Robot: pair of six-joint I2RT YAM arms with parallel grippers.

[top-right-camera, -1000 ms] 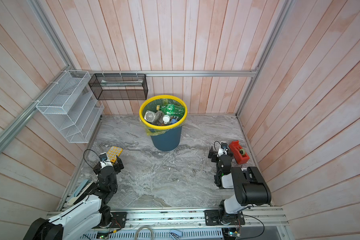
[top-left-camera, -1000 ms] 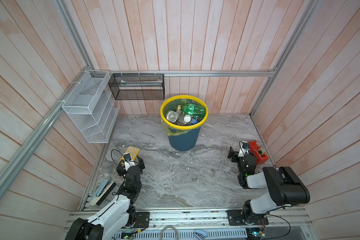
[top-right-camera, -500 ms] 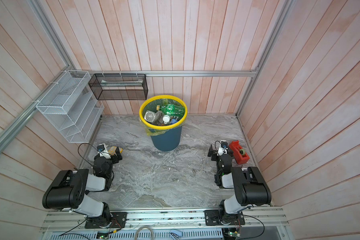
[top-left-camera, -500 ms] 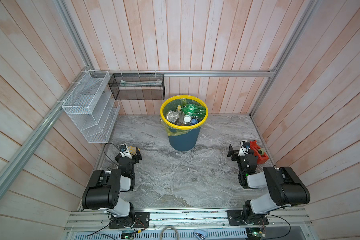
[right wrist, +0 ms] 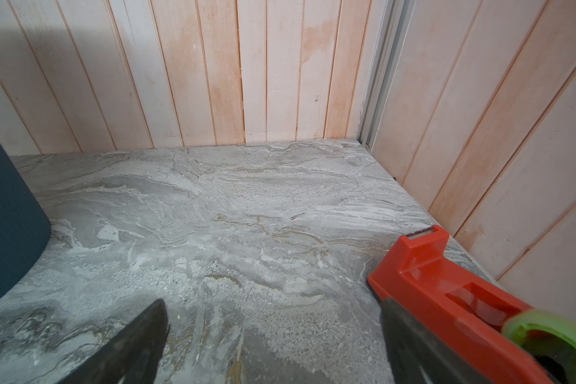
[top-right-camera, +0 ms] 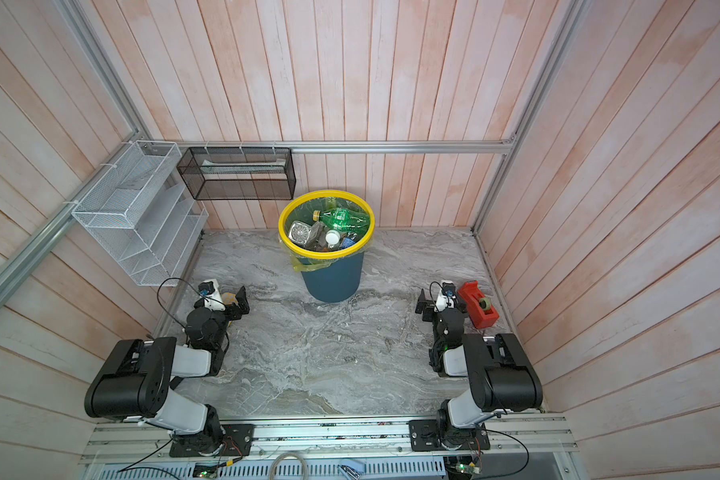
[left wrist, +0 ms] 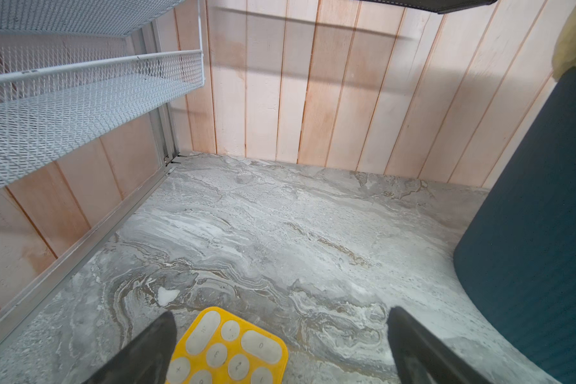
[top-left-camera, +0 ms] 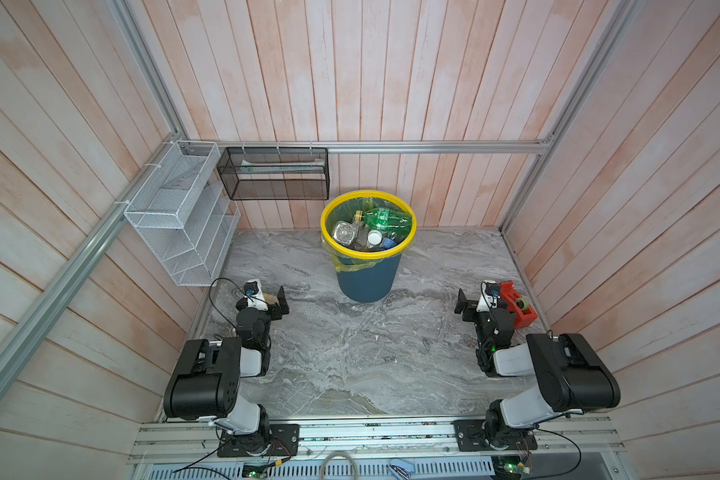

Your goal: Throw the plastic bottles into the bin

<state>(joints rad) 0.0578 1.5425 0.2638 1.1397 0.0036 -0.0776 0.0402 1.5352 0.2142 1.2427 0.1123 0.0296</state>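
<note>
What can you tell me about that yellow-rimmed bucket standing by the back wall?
The bin is a round, dark teal-blue plastic bucket that tapers toward its base, with a bright yellow rim. A translucent yellow-green bag liner is folded over the edge and hangs down the front. It stands upright on the grey marbled table, near the wooden back wall. Inside lie plastic bottles, mostly clear, with a green bottle on top.

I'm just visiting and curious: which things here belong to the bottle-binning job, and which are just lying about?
Part of the job: the bin; the plastic bottles, all those visible lying inside it.
Just lying about: yellow calculator; red tape dispenser; white wire rack; black mesh basket.
</note>
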